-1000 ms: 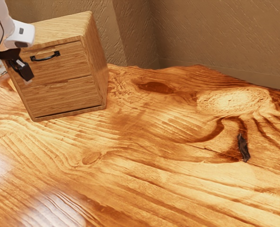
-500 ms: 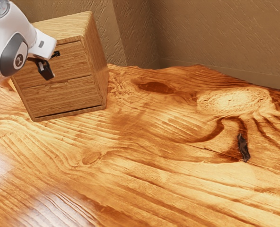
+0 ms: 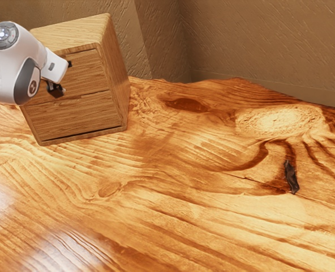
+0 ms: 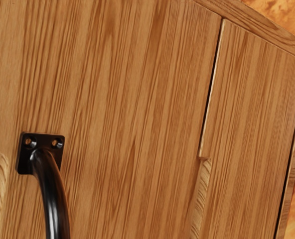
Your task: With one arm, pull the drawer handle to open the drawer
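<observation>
At 10 o'clock in the exterior view, my arm [image 3: 14, 62] now hangs in front of the cabinet's [image 3: 114, 62] face. Earlier it stood at the cabinet's left edge and left the whole handle bare. My gripper [image 3: 55, 89] has come across to the top drawer's handle. Whether it is wide or narrow I cannot tell. The handle [image 3: 69, 64] is now mostly behind my wrist, and its one showing end pokes out at 1 o'clock from the gripper.

In the wrist view the handle's plate [image 4: 40, 149] sits flat on the wood, with the black bar curving away from it, close under my hand.

The drawer [image 3: 88, 73] lies level with the cabinet's frame, as it did a second ago, and the lower drawer [image 3: 77, 113] likewise. The cabinet has not shifted on the table [image 3: 184, 187]. Well apart, at 4 o'clock, a small dark mark [image 3: 292, 177] lies unchanged.
</observation>
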